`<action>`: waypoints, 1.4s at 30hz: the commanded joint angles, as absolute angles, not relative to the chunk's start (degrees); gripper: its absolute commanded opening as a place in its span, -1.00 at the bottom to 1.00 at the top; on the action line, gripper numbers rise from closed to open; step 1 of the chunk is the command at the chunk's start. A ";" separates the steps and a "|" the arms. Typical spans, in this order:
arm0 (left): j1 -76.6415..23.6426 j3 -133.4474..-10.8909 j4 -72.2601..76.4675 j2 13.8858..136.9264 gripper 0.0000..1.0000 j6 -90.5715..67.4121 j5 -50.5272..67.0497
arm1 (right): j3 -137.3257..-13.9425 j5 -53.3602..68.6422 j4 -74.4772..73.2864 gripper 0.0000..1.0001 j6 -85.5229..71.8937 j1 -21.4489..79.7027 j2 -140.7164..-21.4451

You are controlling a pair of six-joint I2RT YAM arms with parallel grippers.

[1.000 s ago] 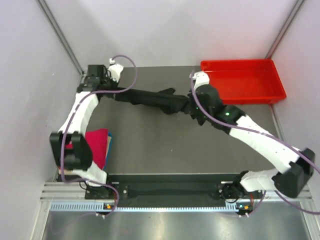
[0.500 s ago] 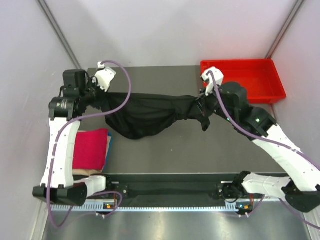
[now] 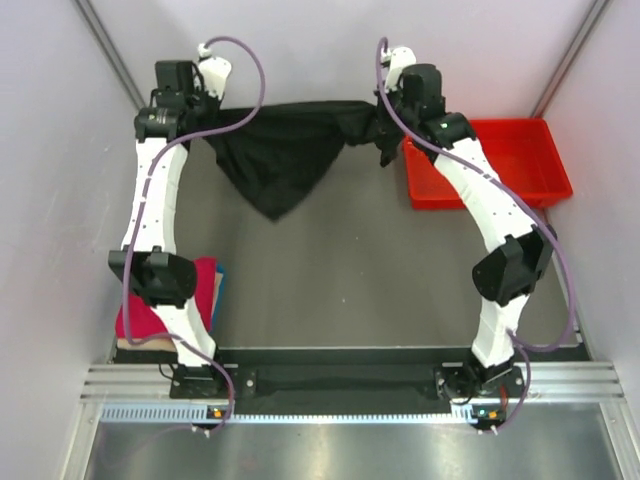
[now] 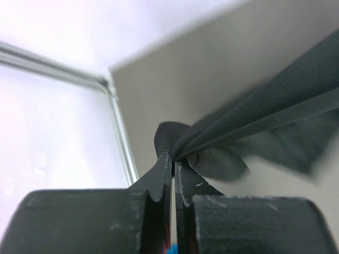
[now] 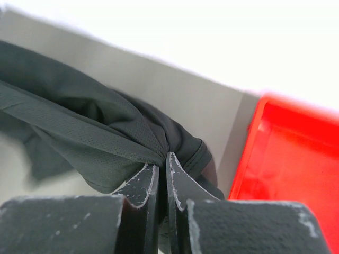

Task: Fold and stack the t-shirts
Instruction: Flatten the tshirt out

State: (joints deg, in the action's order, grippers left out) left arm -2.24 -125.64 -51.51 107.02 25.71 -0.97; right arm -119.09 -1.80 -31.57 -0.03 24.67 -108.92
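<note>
The black t-shirt [image 3: 285, 150] hangs stretched between my two grippers high over the far end of the table, its lower part drooping to a point. My left gripper [image 3: 205, 105] is shut on its left end; in the left wrist view the jaws [image 4: 173, 159] pinch bunched black cloth [image 4: 254, 132]. My right gripper [image 3: 385, 120] is shut on the right end; in the right wrist view the jaws [image 5: 162, 159] clamp the cloth [image 5: 79, 132]. The folded crimson red t-shirt [image 3: 200, 285] lies at the near left, a blue edge [image 3: 221, 285] beside it, partly hidden by the left arm.
The red plastic tray [image 3: 500, 165] stands at the far right of the table, just right of my right gripper; it also shows in the right wrist view [image 5: 291, 164]. Enclosure walls and metal frame posts [image 3: 115, 60] close the back and sides. The grey table top [image 3: 340, 270] lies below.
Both arms have lifted and moved toward the far wall, carrying the black t-shirt up off the table. It went from a bunched strip to a hanging, spread sheet.
</note>
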 commanded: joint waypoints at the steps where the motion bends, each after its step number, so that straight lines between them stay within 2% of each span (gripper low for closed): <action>1: -0.44 -128.00 -44.23 101.88 -1.00 22.59 -5.91 | -122.71 -4.40 -26.64 -0.99 1.14 22.32 -104.51; 3: -0.44 -121.24 -40.80 96.79 -1.00 23.29 -1.17 | -114.14 -1.24 -22.88 -0.93 2.45 22.32 -102.05; 5: -0.79 -106.14 -34.67 91.00 -1.00 25.83 5.59 | -107.00 3.22 -20.40 -0.88 2.90 22.41 -98.54; 8: -1.84 -87.32 -30.26 85.89 -1.00 30.58 8.17 | -90.85 5.80 -18.28 -0.78 4.13 22.67 -95.45; 10: -2.28 -75.66 -29.09 84.56 -1.00 30.76 7.65 | -85.28 3.97 -18.81 -0.70 3.43 23.81 -94.05; 14: -2.46 -61.81 -28.39 80.35 -1.00 30.76 10.37 | -73.25 1.14 -21.61 0.04 1.06 26.27 -91.94; 17: -2.46 -55.30 -28.12 78.76 -1.00 31.90 12.48 | -66.83 4.47 -23.29 0.25 -4.63 28.03 -88.34; 22: -2.37 -50.72 -30.49 79.45 -1.00 33.31 10.38 | -55.65 3.27 -20.22 0.25 -14.57 29.18 -77.53; 25: -2.37 -49.75 -31.55 80.68 -1.00 33.31 8.71 | -48.18 2.37 -14.09 0.11 -22.22 29.09 -73.92; 27: -2.37 -48.96 -31.12 81.30 -1.00 33.31 7.83 | -45.70 4.21 -8.45 0.06 -25.04 29.18 -76.09; 33: -2.37 -48.43 -30.06 81.74 -0.97 33.22 6.06 | -52.29 9.58 -5.19 -0.09 -26.89 26.81 -89.53; 38: -2.46 -47.64 -29.45 82.18 -0.59 33.92 5.45 | -55.80 6.51 -4.92 -0.01 -26.55 26.81 -94.13; 40: -2.37 -46.85 -29.18 82.44 -0.58 34.45 5.10 | -56.60 4.32 -5.62 0.05 -26.19 26.72 -95.62; 42: -2.37 -46.06 -29.18 82.79 -0.43 34.89 4.66 | -57.57 3.17 -7.20 0.17 -25.40 26.63 -96.59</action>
